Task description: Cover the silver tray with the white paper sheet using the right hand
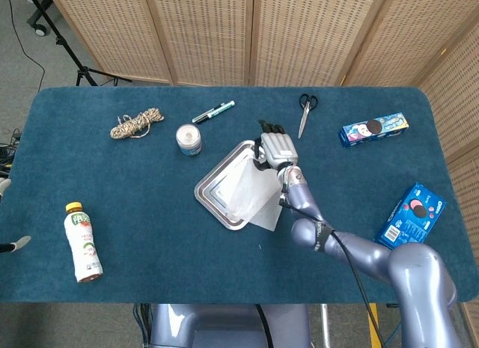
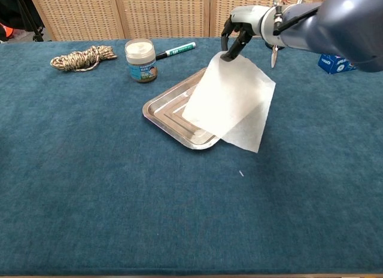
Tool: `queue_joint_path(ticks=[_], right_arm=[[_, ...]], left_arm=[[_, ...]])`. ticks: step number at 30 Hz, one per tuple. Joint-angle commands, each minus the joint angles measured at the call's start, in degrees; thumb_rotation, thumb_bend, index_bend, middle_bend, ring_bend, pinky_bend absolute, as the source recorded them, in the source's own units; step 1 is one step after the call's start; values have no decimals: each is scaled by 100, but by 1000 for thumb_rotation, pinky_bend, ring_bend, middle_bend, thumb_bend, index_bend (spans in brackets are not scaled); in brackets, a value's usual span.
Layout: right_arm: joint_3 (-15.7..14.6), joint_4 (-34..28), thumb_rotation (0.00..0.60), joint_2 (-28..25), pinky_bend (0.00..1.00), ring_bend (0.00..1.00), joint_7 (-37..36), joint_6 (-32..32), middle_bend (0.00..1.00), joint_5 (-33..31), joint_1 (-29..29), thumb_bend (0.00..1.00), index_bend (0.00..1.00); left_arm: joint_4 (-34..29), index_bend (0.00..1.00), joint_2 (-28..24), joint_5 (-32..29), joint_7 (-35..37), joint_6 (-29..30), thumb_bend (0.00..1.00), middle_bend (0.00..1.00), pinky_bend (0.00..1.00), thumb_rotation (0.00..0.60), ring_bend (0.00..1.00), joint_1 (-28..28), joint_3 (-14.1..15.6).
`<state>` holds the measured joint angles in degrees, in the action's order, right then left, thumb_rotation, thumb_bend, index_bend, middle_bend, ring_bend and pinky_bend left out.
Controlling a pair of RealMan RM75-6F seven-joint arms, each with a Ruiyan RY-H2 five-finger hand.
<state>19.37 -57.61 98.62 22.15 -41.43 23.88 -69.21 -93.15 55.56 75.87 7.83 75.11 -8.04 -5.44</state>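
The silver tray (image 1: 215, 194) (image 2: 163, 111) lies at the middle of the blue table. My right hand (image 1: 275, 150) (image 2: 237, 34) is raised above the tray's far right corner and pinches one corner of the white paper sheet (image 1: 253, 192) (image 2: 230, 101). The sheet hangs down from the hand over the tray's right half, and its lower edge reaches the cloth in front of the tray. The tray's left part still shows. The tips of my left hand show at the left edge of the head view.
A small jar (image 1: 188, 139) (image 2: 141, 61), a marker (image 1: 213, 111) (image 2: 176, 50) and a rope coil (image 1: 136, 123) (image 2: 83, 57) lie behind the tray. Scissors (image 1: 305, 112), two blue cookie boxes (image 1: 374, 129) (image 1: 414, 213) and a bottle (image 1: 82, 242) sit further out.
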Motion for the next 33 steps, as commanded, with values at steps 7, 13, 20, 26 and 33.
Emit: queue_joint_path(ticks=[7,13,20,26,33], right_arm=[[456,1339,600,963,0,0,301,70,0,-464,-513,672,658],[641,1705,600,1258,0,0,290,145,0,-514,-603,695,660],[582,2186,600,1539,0,0,400,403,0,-258,-615,689,661],[554,2537,600,1588,0,0,530,713,0,-68,-555,672,660],[630,2489,600,1538,0,0,376,808,0,218,-445,635,365]], left_arm=[[107,0,-45,-62,188,-184,0,0,0,600,0,-74,-15],[134,0,-56,-90,243,-273,0,0,0,600,0,-105,-12],[137,0,-81,-78,318,-277,0,0,0,600,0,-100,-5],[154,0,-87,-96,349,-288,0,0,0,600,0,-103,-8],[136,0,-74,-104,306,-280,0,0,0,600,0,-106,-3]])
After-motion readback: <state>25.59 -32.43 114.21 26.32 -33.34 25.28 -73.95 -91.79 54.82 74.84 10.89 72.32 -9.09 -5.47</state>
